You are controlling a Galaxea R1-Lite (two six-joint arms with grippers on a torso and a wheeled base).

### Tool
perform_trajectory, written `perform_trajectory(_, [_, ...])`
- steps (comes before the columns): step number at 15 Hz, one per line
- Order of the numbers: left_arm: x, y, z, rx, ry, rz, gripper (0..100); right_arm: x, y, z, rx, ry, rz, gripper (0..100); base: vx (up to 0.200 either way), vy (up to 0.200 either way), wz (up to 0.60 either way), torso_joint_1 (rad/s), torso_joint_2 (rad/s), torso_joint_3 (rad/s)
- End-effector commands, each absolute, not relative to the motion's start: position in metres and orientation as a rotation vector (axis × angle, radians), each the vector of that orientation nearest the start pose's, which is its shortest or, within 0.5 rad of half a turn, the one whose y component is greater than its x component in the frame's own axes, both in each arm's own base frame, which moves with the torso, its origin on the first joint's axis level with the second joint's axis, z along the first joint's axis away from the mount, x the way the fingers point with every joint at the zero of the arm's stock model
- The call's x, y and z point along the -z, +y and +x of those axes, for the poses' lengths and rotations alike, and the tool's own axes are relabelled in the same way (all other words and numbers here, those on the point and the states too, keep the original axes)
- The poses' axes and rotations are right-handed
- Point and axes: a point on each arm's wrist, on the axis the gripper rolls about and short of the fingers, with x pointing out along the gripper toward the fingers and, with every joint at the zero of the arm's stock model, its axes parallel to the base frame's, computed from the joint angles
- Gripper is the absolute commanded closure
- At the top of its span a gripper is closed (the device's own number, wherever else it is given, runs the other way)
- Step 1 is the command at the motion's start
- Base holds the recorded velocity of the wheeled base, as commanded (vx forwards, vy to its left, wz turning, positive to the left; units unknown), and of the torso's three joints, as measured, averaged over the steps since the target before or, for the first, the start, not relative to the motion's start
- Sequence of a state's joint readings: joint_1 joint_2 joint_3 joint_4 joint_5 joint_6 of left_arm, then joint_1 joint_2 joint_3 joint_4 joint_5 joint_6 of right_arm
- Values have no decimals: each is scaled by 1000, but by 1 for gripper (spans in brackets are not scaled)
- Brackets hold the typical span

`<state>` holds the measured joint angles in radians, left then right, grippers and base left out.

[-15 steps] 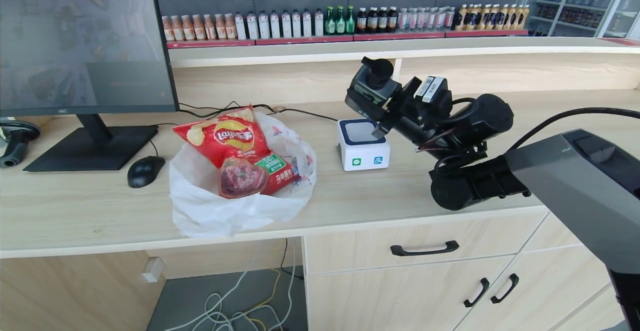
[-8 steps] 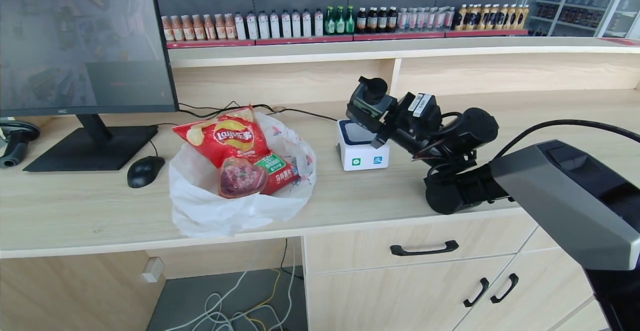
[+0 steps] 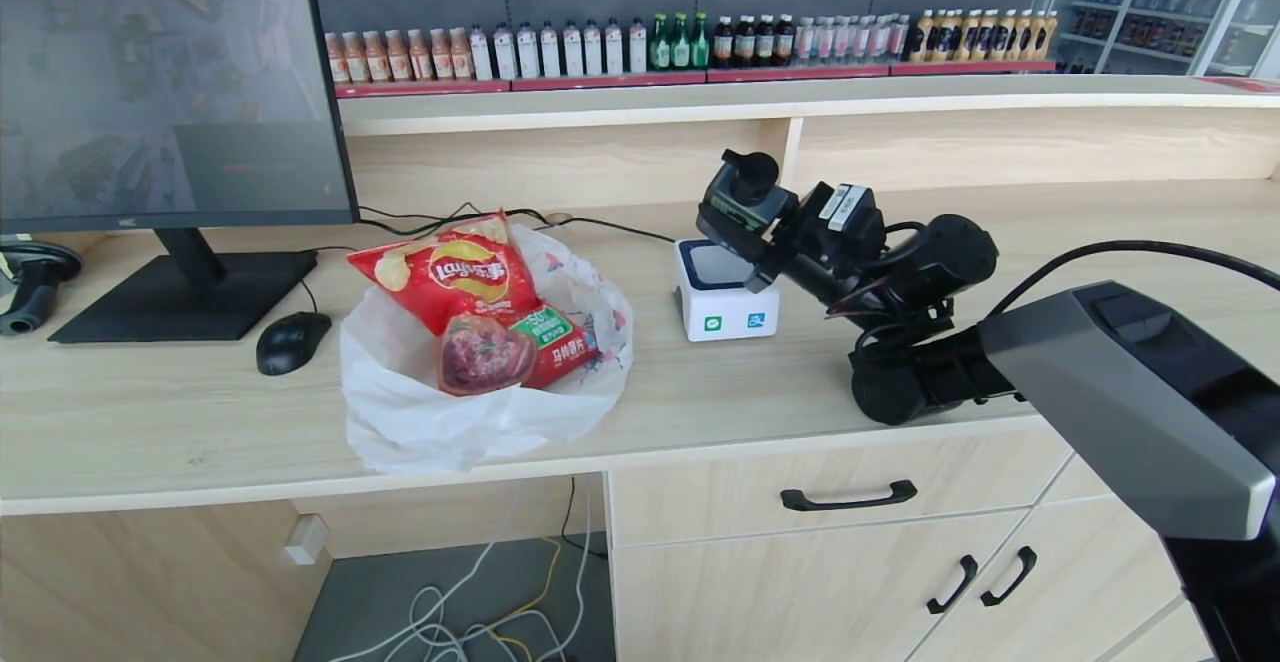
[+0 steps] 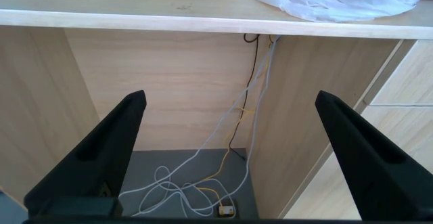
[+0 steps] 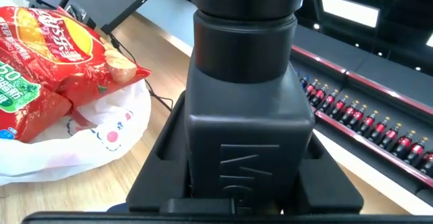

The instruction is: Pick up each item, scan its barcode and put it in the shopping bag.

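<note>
Dark grey bottle (image 3: 742, 200), boxy body with a round black cap, hard plastic and matte. It is pinched in the right gripper (image 3: 770, 237), tilted, directly above the scanner (image 3: 724, 294), a small white cube with a dark top face. I cannot tell whether bottle and scanner touch. The right arm comes in low across the counter (image 3: 150, 412), which is pale wood grain.

Shopping bag (image 3: 420, 422): thin white crinkled plastic, mouth open, standing left of the scanner near the counter's front edge. Inside it a glossy red chips bag (image 3: 465, 277) stands upright, with a smaller reddish packet (image 3: 485, 354) leaning against it.

Left gripper (image 4: 230, 99) is low, below the counter edge, with its black fingers spread wide and nothing between them.

Farther left are a black mouse (image 3: 290, 340) and a monitor (image 3: 160, 72).
</note>
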<state>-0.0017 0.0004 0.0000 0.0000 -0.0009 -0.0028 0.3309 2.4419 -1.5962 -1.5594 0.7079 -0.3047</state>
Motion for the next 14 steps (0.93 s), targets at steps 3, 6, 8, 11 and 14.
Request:
perform_trajectory(3, [-75,0,-23,2,0,-3,0,-173,169,446,-877,-868,-390,100,0,0,0,0,0,0])
perform_trajectory(6, [-75,0,-23,2,0,-3,0,-190,172,437,-803,-872,-312,100,0,0,0,0,0,0])
perform_trajectory(8, [-75,0,-23,2,0,-3,0,-214,181,423,-743,-891,-208,100,0,0,0,0,0,0])
perform_trajectory(11, [-75,0,-23,2,0,-5,0,-241,181,401,-669,-889,-102,100,0,0,0,0,0,0])
perform_trajectory(14, [-75,0,-23,2,0,-5,0,-244,175,377,-573,-799,-28,100,0,0,0,0,0,0])
